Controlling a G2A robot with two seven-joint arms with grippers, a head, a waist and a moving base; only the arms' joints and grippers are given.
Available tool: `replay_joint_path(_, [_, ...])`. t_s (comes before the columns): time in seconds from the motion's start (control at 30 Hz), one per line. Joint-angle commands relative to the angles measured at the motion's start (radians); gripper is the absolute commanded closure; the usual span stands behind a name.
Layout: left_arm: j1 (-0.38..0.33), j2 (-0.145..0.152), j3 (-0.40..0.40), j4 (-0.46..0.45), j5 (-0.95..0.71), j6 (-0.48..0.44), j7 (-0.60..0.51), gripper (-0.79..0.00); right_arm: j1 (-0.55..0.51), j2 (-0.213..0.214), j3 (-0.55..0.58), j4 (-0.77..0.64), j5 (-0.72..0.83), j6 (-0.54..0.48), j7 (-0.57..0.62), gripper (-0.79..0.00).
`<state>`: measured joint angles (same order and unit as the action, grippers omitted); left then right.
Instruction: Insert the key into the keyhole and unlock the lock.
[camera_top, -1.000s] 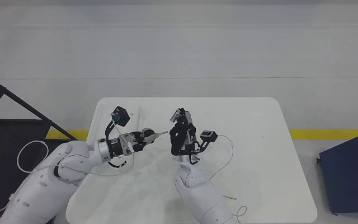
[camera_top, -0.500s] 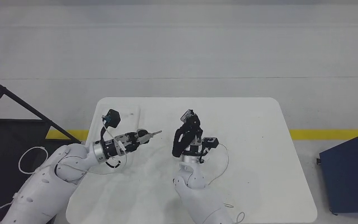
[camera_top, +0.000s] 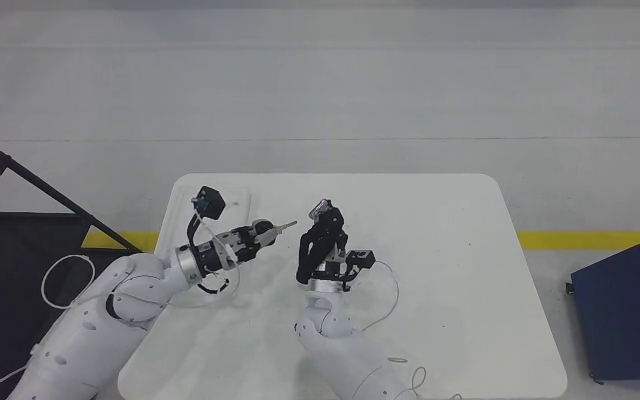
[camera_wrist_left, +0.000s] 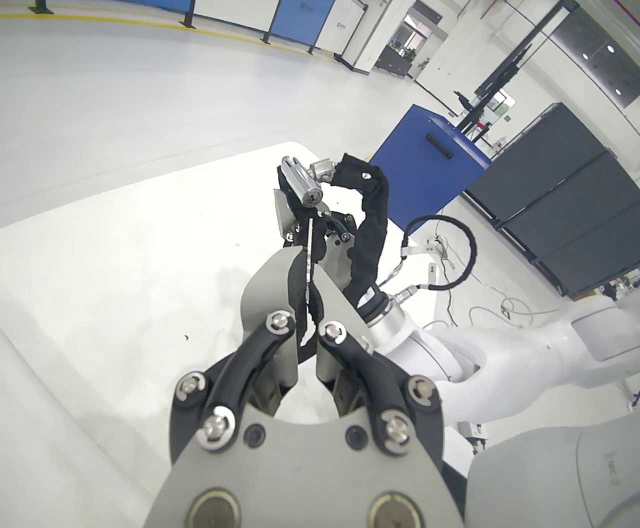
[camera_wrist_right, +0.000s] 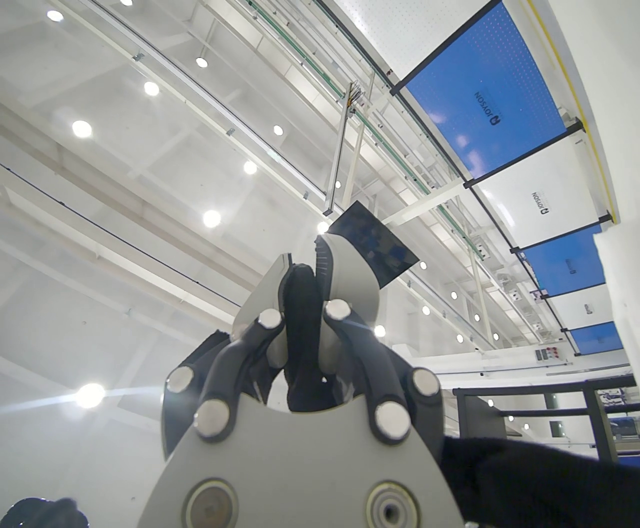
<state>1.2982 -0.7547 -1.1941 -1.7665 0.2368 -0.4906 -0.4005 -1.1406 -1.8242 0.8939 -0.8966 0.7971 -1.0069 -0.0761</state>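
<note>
Right, nearest to me the left gripper (camera_wrist_left: 305, 262) was pinched tight on the key (camera_wrist_left: 310, 236), its blade pointing away from the wrist. Just past its tip sat the lock (camera_wrist_left: 301, 181), with the silver cylinder's keyhole (camera_wrist_left: 312, 198) turned towards the key. The tip looked just short of it, though I couldn't say whether they touched. Behind that, the right gripper (camera_wrist_right: 302, 261) was clamped on the lock's black sleeved cable (camera_wrist_left: 371, 215), holding it up in the air. Beneath both arms lay the white table (camera_top: 460, 250).
</note>
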Motion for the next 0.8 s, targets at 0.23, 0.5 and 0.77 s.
replay_joint_path(0.23, [-0.012, -0.015, 0.009, -0.061, -0.107, 0.148, -0.09, 0.0, 0.0, 0.0, 0.0, 0.0, 0.0, 0.001, 0.001, 0.0])
replay_joint_path(0.5, [-0.024, -0.016, -0.029, -0.086, -0.226, 0.204, -0.211, 0.0, 0.0, 0.0, 0.0, 0.0, 0.0, 0.001, 0.001, 0.0])
replay_joint_path(0.77, [-0.021, -0.016, -0.049, -0.146, -0.083, 0.346, -0.22, 0.0, 0.0, 0.0, 0.0, 0.0, 0.0, 0.001, 0.001, 0.0])
